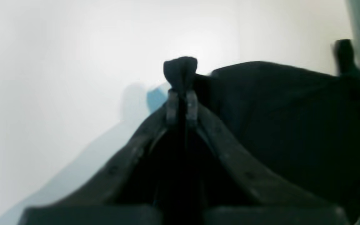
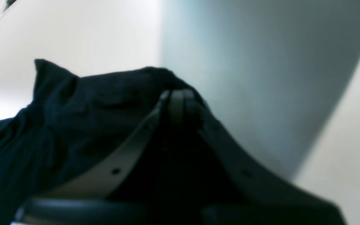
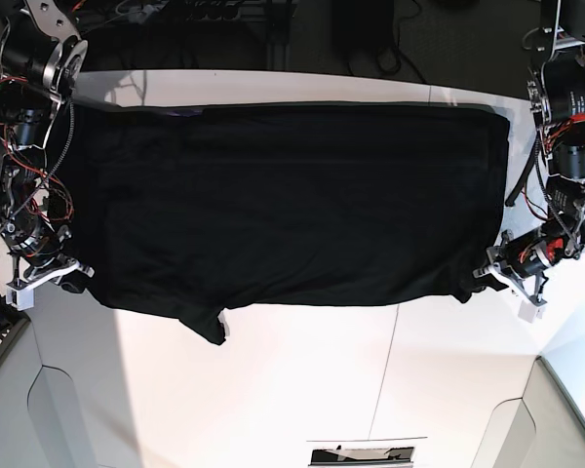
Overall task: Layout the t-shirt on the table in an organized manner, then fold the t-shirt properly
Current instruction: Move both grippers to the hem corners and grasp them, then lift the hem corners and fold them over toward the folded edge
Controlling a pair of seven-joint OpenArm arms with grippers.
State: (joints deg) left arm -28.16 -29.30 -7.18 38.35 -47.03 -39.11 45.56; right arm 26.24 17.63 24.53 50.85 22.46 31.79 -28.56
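hidden: t-shirt point(image 3: 283, 205) print and tag | blurred: both wrist views

Plain black t-shirt point(image 3: 283, 205), white table point(image 3: 302, 390)

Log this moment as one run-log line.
left gripper: shut on t-shirt | right gripper: shut on t-shirt | t-shirt: spread on table

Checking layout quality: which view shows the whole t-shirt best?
Base view: the t-shirt lies spread across the table, most of the outline visible. Both wrist views only show a bunched bit pinched in the left hand and right hand.
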